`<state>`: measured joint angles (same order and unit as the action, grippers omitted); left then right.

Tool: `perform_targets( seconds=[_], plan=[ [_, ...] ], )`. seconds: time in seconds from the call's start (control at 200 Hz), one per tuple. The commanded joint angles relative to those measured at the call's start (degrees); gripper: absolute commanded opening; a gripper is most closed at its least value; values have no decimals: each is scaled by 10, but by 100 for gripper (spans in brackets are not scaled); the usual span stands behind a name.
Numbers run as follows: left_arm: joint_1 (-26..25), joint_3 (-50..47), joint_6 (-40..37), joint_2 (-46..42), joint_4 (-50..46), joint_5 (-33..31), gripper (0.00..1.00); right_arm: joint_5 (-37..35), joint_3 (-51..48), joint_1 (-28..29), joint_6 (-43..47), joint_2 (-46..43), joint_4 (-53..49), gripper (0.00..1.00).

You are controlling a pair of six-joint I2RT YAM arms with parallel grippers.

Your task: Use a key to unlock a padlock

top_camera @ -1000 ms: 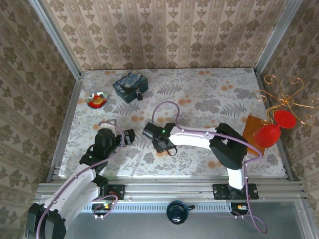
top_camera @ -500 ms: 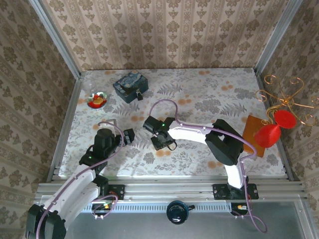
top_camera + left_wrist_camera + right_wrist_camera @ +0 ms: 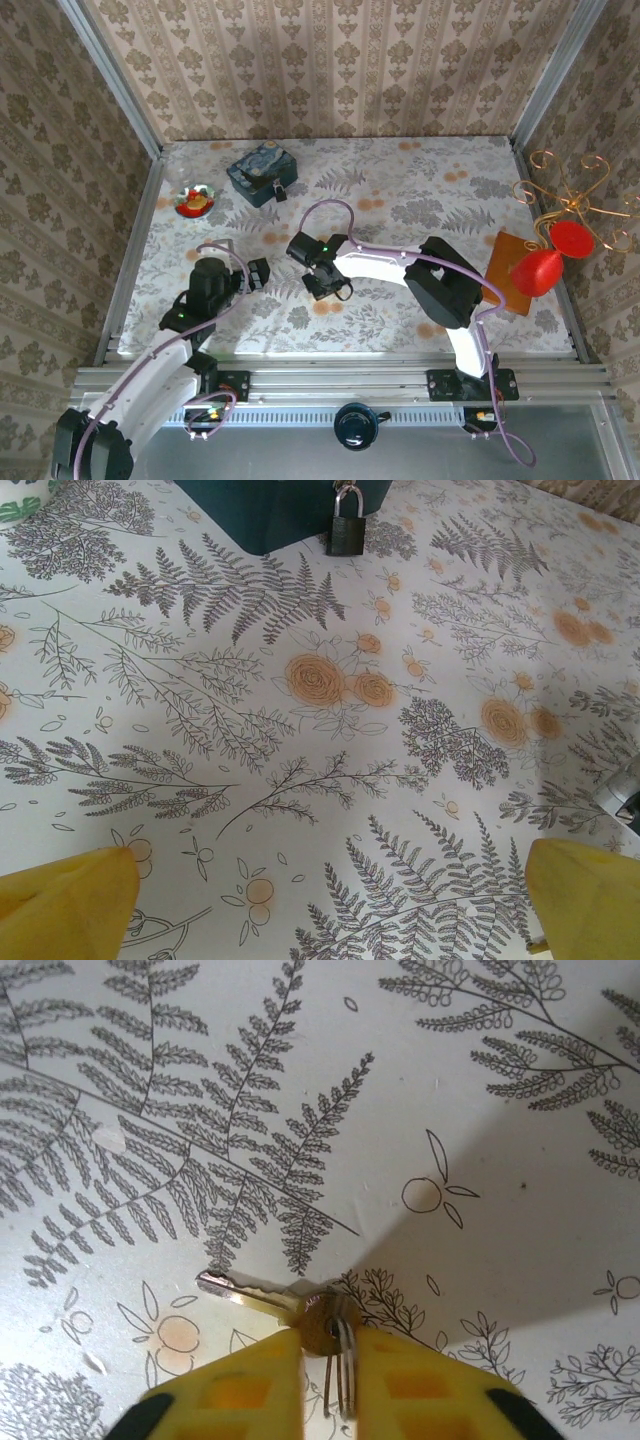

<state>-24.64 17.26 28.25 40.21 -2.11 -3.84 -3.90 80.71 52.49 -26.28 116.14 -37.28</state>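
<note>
Floral bench (image 3: pixel 420 200). Right end effector (image 3: pixel 325 1360) clamps the key (image 3: pixel 255 1295) by its bow, blade flat, pointing left in wrist view. Padlock (image 3: pixel 346 530) hangs from the blue box (image 3: pixel 260 172), farther back-left; left end effector (image 3: pixel 330 895) gapes empty.

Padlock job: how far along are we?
Done: the right gripper grips the key by its head. In hand: key low over the table. Left: carry it to the padlock, hanging shut on the blue box, insert, turn. The left gripper is open, empty.
</note>
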Motion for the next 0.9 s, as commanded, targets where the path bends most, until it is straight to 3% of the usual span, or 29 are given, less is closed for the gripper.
perform_targets(
  seconds=[0.0, 0.255, 0.565, 0.785, 0.895],
  plan=[
    [7, -4, -14, 8, 22, 12, 100, 26, 0, 4, -14, 14, 28, 12],
    [26, -20, 24, 39, 61, 70, 100, 38, -42, 1, -71, -44, 103, 0],
    [37, 27, 80, 49, 22, 122, 100, 55, -113, -4, -62, -125, 223, 0],
    [51, 72, 199, 81, -17, 184, 99, 82, -165, -9, -13, -196, 314, 0],
    [52, 64, 267, 93, 67, 242, 94, 103, -176, -15, -6, -218, 348, 0]
  ],
)
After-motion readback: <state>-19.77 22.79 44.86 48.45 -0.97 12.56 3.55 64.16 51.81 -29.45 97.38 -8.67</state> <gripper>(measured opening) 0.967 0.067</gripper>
